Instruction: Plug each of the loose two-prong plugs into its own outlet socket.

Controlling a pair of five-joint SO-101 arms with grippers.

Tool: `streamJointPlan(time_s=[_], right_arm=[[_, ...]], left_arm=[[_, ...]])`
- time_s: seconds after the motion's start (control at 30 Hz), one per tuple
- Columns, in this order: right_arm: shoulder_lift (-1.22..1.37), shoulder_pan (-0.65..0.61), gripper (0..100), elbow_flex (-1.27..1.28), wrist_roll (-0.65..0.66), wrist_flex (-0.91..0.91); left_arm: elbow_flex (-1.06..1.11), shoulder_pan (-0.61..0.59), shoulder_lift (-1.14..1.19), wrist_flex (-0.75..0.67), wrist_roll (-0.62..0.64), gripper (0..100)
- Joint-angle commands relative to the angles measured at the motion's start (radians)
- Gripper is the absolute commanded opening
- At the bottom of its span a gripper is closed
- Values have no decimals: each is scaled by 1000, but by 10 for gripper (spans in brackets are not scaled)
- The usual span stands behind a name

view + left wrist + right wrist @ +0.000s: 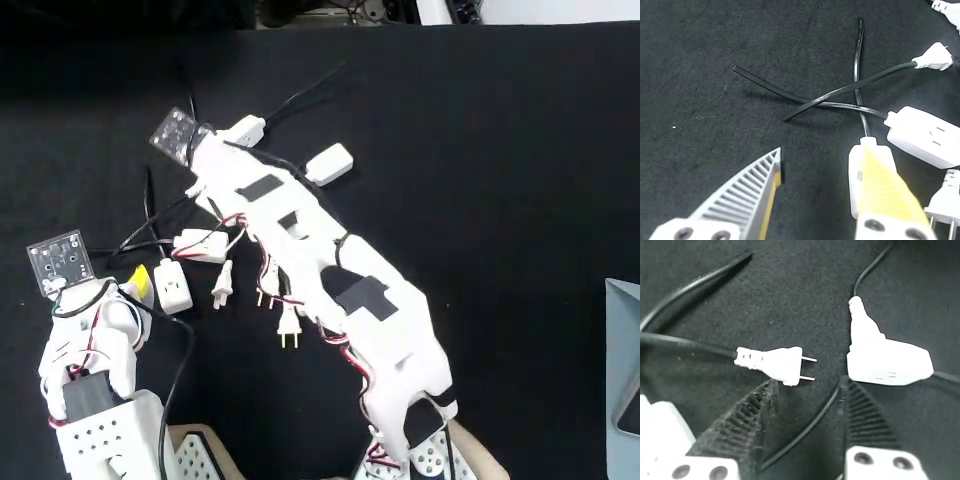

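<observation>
Just beyond the right pincer lies a plug.

— What's under everything?
— A black cloth, spread across the table.
— And off to the sides?
— 1 pale blue object at the right edge, and a tan surface along the near edge.

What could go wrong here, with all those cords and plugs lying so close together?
The black cords cross each other, so pulling one plug may drag its neighbours out of place. The right claw hangs open over a two-prong plug that lies close to an outlet socket. Closing could nudge the socket, or catch the loose cord that passes beneath it.
</observation>
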Motion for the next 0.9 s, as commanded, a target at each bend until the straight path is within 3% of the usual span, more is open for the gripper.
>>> streamJointPlan(time_s=[0.0, 0.13, 0.37, 0.87], right_arm=[[-65, 11, 220, -73, -18, 17], [-59, 9, 228, -70, -12, 40], [1, -6, 411, -77, 78, 107], [157, -84, 411, -245, 80, 57]], left_arm=[[-8, -7, -6, -23, -12, 246], [-8, -7, -6, -23, -12, 246], [-8, -7, -6, -23, -12, 247], [-8, -5, -6, -23, -12, 248]])
